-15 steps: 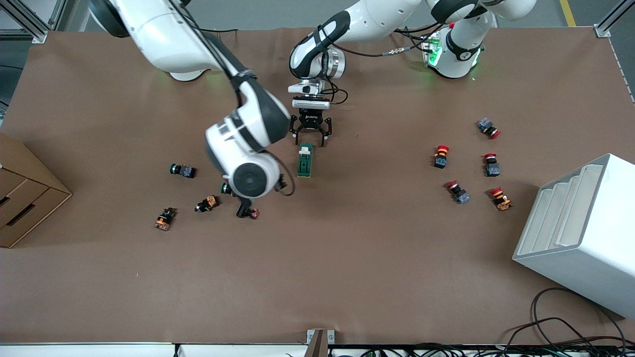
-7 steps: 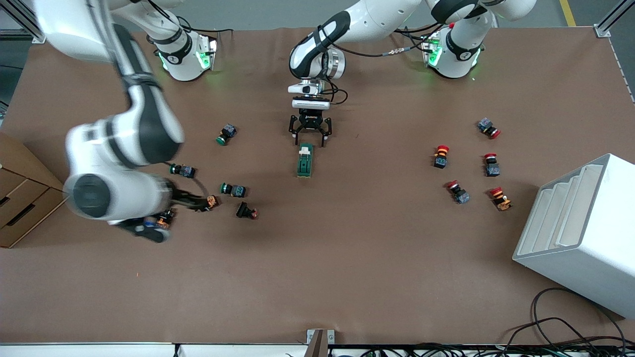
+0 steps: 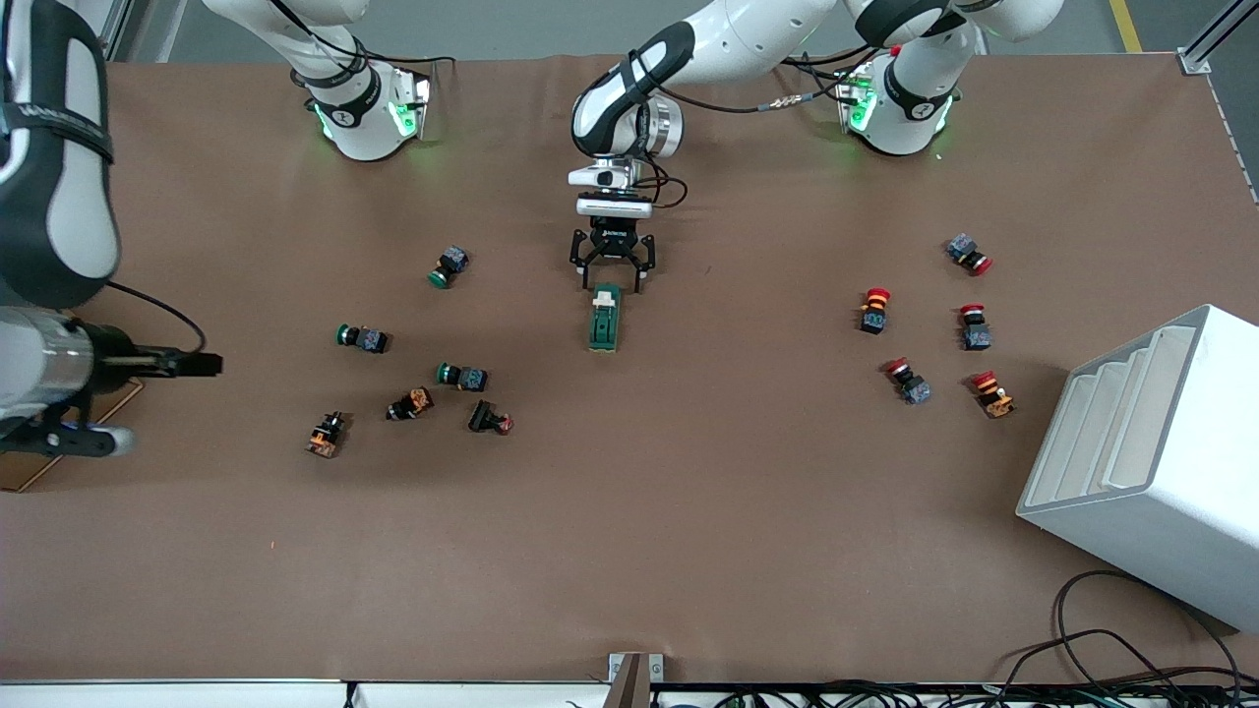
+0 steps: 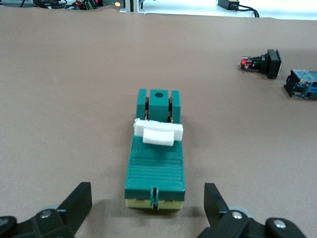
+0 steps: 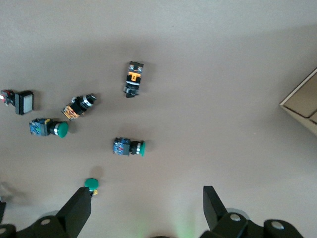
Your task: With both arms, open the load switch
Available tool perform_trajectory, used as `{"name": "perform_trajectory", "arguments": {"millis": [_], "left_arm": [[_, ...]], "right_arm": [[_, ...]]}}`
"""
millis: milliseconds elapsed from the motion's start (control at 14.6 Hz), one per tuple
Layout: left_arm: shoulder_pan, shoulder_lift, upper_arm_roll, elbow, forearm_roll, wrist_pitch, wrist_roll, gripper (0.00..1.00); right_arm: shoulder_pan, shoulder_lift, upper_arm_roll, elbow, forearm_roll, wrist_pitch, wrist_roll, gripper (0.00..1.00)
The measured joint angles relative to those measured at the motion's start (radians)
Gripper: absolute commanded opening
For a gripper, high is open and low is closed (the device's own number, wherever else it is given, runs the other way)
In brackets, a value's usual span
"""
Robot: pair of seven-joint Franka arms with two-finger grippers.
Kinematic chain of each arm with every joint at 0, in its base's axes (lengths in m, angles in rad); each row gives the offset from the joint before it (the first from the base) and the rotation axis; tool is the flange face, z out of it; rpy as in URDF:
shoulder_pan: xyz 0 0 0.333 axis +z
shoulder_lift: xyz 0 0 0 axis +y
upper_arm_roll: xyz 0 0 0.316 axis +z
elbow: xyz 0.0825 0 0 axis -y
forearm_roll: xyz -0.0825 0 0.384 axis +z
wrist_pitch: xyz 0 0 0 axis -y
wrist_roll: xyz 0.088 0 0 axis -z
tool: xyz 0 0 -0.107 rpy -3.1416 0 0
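Observation:
The load switch [image 3: 604,318] is a dark-green block lying flat at the table's middle, its white lever [image 4: 158,132] across the top. My left gripper [image 3: 612,279] hangs low at the switch's end nearest the robots' bases. It is open, its fingers [image 4: 79,197] standing wider than the switch [image 4: 157,158] without touching it. My right arm [image 3: 49,246] is raised high over the right arm's end of the table. In the right wrist view my right gripper [image 5: 146,206] is open and holds nothing, far above the small buttons.
Green-capped push buttons [image 3: 363,338] and orange-and-black parts [image 3: 327,434] lie scattered toward the right arm's end. Red-capped buttons [image 3: 873,309] cluster toward the left arm's end, beside a white rack [image 3: 1151,452]. A cardboard box [image 3: 39,470] sits partly under the right arm.
The right arm swung from beside the load switch out to its own end of the table and rose. The left gripper and the switch barely moved.

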Motion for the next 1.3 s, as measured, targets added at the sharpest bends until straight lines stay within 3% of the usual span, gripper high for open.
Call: {"name": "perform_trajectory", "arguments": {"millis": [205, 890, 1301], "left_arm": [[0.002, 0.000, -0.001, 0.017, -0.030, 0.000, 0.009, 1.00], [0.012, -0.077, -0.006, 0.161, -0.374, 0.009, 0.310, 1.00], [0.124, -0.206, -0.010, 0.282, -0.710, 0.013, 0.723, 1.00]], "right_arm": [[-0.023, -0.038, 0.000, 0.000, -0.005, -0.003, -0.036, 1.00], [-0.022, -0.080, 0.032, 0.025, -0.007, -0.060, -0.036, 1.00], [-0.039, -0.105, 0.024, 0.005, 0.044, -0.073, -0.046, 1.00]]}}
